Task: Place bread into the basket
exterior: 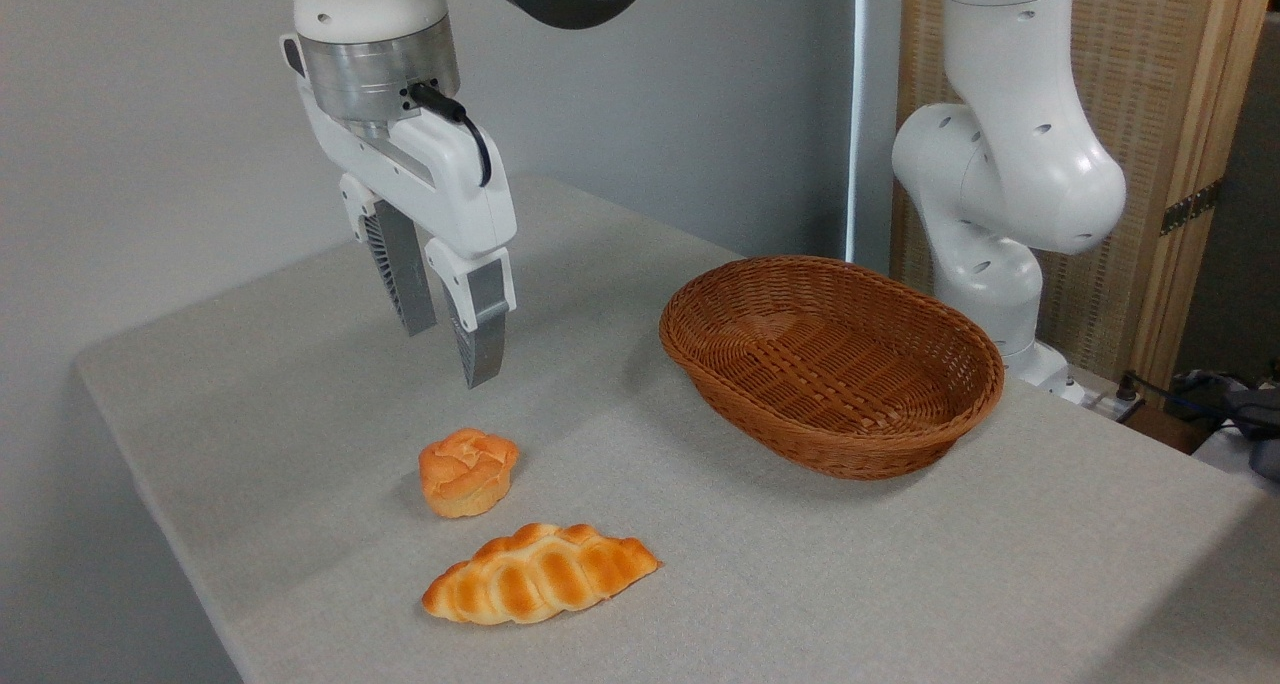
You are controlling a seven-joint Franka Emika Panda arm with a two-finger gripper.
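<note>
Approach step: gripper (452, 349) hanging above bread (466, 472), jaws wide open, holding nothing. Next, probably lower straight down, straddle, close; basket (985, 392) empty

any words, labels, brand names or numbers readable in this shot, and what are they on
None: no text can be read anywhere in this view.
The gripper and the arm's white housing show no lettering.
The bread, the braided loaf, the basket and the table carry no labels or marks.
</note>
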